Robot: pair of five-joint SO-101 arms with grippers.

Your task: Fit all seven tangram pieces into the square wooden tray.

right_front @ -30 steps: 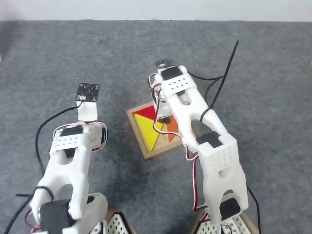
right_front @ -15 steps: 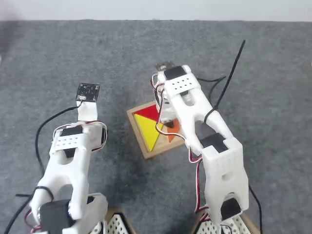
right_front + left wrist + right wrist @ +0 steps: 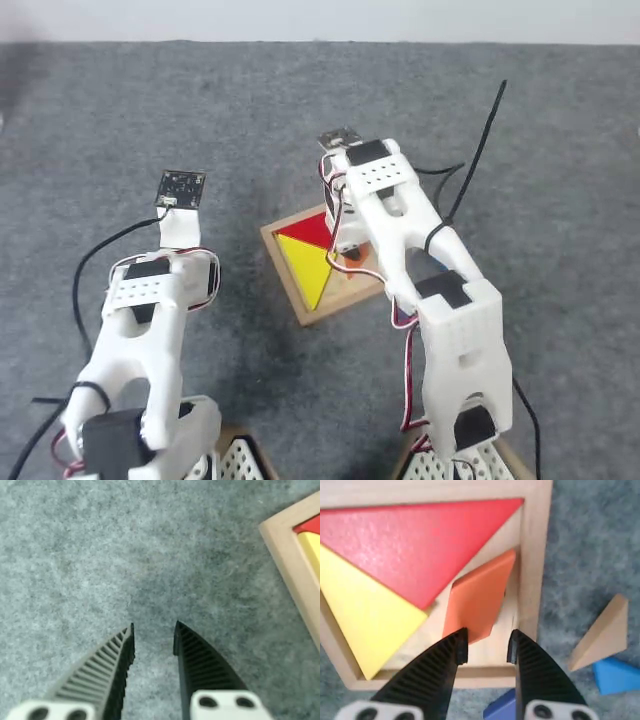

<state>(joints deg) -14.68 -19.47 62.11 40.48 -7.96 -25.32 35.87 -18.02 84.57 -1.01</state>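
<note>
**Tray (image 3: 283, 278) part filled**

On the grey mat (image 3: 150, 110) the tray lies in the centre. It holds a red triangle (image 3: 312, 231), a yellow triangle (image 3: 308, 266) on its near side, and an orange piece (image 3: 477, 600). The right gripper (image 3: 487, 632) hovers over the orange piece, slightly parted and empty. The left gripper (image 3: 154, 625), left of the tray, is likewise parted and empty. A wooden triangle (image 3: 600, 635) and a blue piece (image 3: 615, 675) lie just outside the tray.

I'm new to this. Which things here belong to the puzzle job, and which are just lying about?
Part of the job: wooden tray; red triangle, yellow triangle and orange piece inside it; plain wooden triangle, light blue piece and dark blue piece outside it; right gripper, above the orange piece.

Just lying about: grey mat; black cable; left gripper, over bare mat.
</note>
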